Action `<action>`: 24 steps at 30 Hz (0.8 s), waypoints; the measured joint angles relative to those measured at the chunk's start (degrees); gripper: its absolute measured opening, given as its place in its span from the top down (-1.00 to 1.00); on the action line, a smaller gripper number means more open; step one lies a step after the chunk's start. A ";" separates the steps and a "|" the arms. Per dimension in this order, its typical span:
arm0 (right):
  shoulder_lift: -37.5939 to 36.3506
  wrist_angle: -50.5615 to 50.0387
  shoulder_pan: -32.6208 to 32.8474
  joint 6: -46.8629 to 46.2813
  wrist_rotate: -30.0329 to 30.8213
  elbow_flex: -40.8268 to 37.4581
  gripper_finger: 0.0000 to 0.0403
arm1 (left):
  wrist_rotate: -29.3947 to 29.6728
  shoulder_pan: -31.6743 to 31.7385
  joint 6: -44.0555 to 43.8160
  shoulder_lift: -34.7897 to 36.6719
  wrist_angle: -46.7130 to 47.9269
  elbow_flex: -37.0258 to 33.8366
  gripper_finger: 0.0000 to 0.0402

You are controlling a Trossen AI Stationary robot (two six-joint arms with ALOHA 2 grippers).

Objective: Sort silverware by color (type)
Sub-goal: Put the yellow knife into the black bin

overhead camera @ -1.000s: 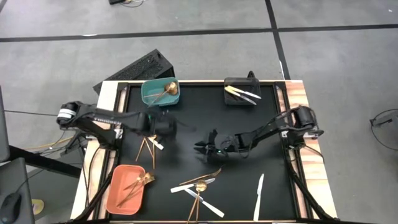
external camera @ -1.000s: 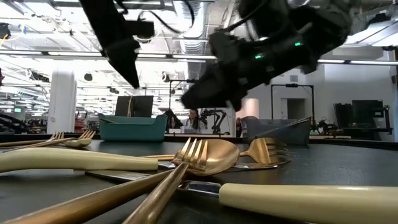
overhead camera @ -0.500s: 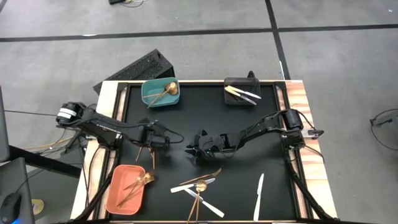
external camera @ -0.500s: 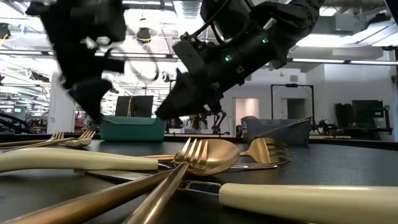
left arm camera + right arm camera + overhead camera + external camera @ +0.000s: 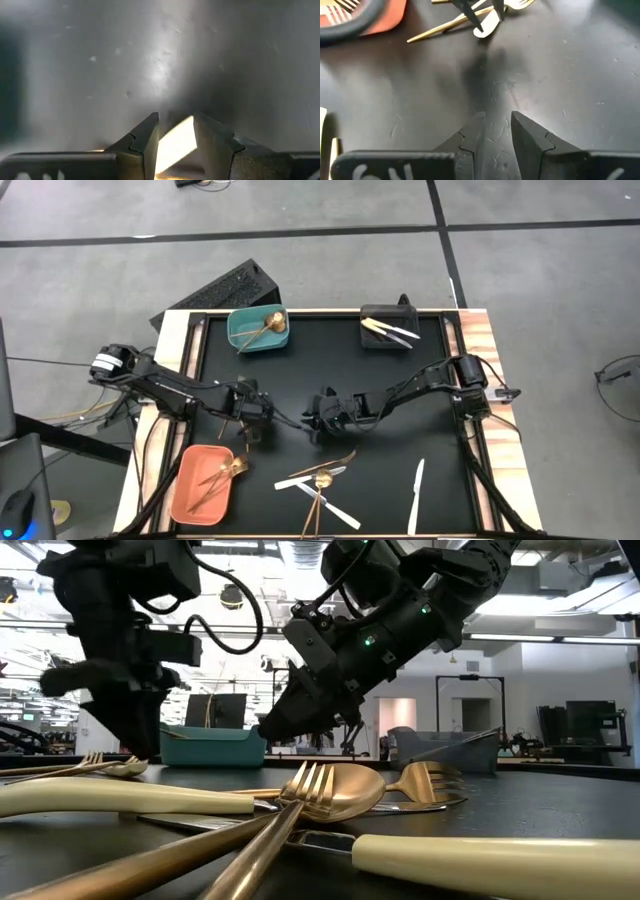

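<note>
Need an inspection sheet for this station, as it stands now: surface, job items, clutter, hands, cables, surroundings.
Surface: black mat, wooden edges.
Job's things: spoon in teal bin; knives in black bin; forks in salmon bin; mixed pile and lone knife on mat.
Clutter: nothing seen.
Hands: left hand low on the mat with a white knife handle between its fingers; right hand empty, over mid-mat.
Cables: along the arms.
Surroundings: grey floor, black box behind table.

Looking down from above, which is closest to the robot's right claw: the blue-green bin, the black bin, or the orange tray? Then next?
From the right gripper:
1. Blue-green bin, far-left corner.
2. Black bin, far right, only slightly farther.
3. Orange tray, near-left corner.
</note>
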State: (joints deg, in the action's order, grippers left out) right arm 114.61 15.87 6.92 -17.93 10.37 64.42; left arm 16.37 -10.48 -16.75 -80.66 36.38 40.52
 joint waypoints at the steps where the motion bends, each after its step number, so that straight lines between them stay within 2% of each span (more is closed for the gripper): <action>1: 0.00 -0.12 0.00 0.00 0.00 0.00 0.44 | -0.67 -0.02 1.46 0.00 0.63 0.31 0.44; 6: 0.00 -1.16 -0.02 0.23 0.00 0.00 0.44 | -5.39 0.07 8.91 0.00 3.70 0.52 0.44; 11: 0.00 -1.23 -0.02 0.42 0.00 -0.02 0.44 | -5.17 0.41 12.85 0.00 3.69 0.43 0.44; 15: 0.00 -1.32 0.02 0.43 -0.02 -0.02 0.44 | -5.04 1.59 15.90 0.00 -0.93 -2.34 0.44; 24: 0.00 -2.93 0.61 0.42 -0.11 -0.04 0.44 | -4.21 3.15 17.02 0.23 -5.04 -6.64 0.47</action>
State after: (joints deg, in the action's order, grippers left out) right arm 114.61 12.94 7.53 -17.52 10.26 64.38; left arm 12.16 -7.33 0.28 -80.44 31.34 33.88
